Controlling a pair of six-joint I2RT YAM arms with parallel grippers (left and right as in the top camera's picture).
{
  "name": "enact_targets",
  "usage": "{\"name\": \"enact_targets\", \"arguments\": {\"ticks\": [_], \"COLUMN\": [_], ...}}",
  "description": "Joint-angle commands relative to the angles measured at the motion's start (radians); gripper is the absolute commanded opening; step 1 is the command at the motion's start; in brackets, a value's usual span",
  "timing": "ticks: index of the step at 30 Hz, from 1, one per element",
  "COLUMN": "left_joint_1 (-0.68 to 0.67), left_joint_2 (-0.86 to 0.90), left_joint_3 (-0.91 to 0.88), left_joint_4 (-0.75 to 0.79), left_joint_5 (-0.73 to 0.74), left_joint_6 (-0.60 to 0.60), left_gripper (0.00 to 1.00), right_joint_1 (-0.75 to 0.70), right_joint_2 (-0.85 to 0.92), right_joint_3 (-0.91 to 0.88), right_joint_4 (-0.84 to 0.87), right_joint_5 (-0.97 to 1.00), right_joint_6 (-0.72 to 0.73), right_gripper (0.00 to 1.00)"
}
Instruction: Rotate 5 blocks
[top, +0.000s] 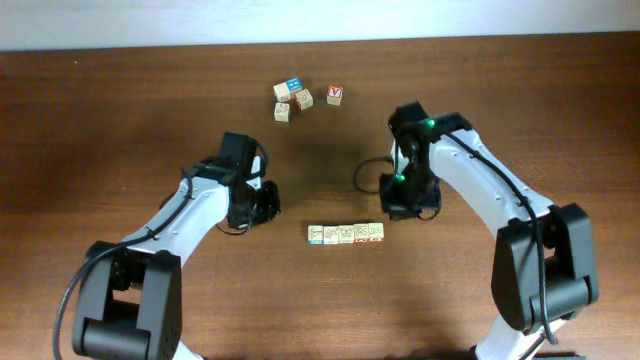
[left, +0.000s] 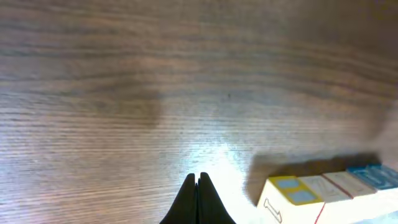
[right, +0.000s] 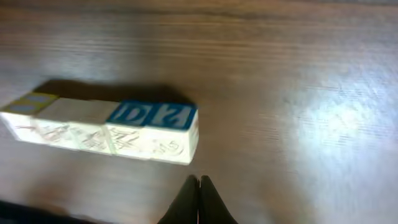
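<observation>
Several pale wooden blocks (top: 345, 233) lie side by side in a straight row on the dark wooden table. The left wrist view shows the row's end (left: 323, 193) at the lower right, with a yellow and blue top face. Seen from the right wrist, the row (right: 106, 127) runs across the upper left, with two blue-topped cubes at its right end. My left gripper (top: 270, 203) is shut and empty, left of the row; its tips (left: 198, 180) are apart from the blocks. My right gripper (top: 398, 207) is shut and empty just beyond the row's right end (right: 199, 181).
Far across the table stands a loose cluster: a cube with a bright-blue top (top: 290, 87), three pale cubes (top: 304, 98) (top: 283, 111) and a cube with a red V (top: 334, 94). The table's far edge meets a pale wall (top: 320, 20).
</observation>
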Motion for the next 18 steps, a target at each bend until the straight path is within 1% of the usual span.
{"name": "enact_targets", "arguments": {"ticks": [1,3,6,7,10,12,15,18], "left_joint_1": [-0.007,-0.010,-0.014,-0.014,-0.013,-0.013,-0.013,-0.013], "left_joint_2": [0.003,0.003,0.003,0.003,0.003,0.003,0.003,0.003], "left_joint_3": [0.013,0.013,0.012,0.012,0.012,0.012,0.012,0.012], "left_joint_4": [-0.007,-0.011,-0.031,-0.029,-0.023,-0.014,-0.006,-0.018], "left_joint_5": [0.025,0.025,0.021,0.020,0.019,-0.005,-0.006,-0.005], "left_joint_6": [0.092,0.094,0.100,0.100,0.099,0.099,0.099,0.099], "left_gripper": [0.00,0.00,0.00,0.00,0.00,0.00,0.00,0.00], "right_joint_1": [-0.026,-0.039,-0.024,-0.016,0.009,0.029,0.109,0.174], "right_joint_2": [0.002,0.002,0.003,0.003,0.006,0.006,0.007,0.008], "right_joint_3": [-0.083,-0.131,-0.171,-0.185,-0.186,-0.186,-0.187,-0.187], "right_joint_4": [0.070,0.136,0.181,0.199,0.213,0.230,0.286,0.307], "right_joint_5": [-0.027,-0.109,-0.124,-0.125,-0.163,-0.188,-0.178,-0.143], "right_joint_6": [-0.088,-0.088,-0.082,-0.060,-0.035,0.031,0.210,0.254], "right_gripper": [0.04,0.04,0.04,0.04,0.04,0.04,0.04,0.04]}}
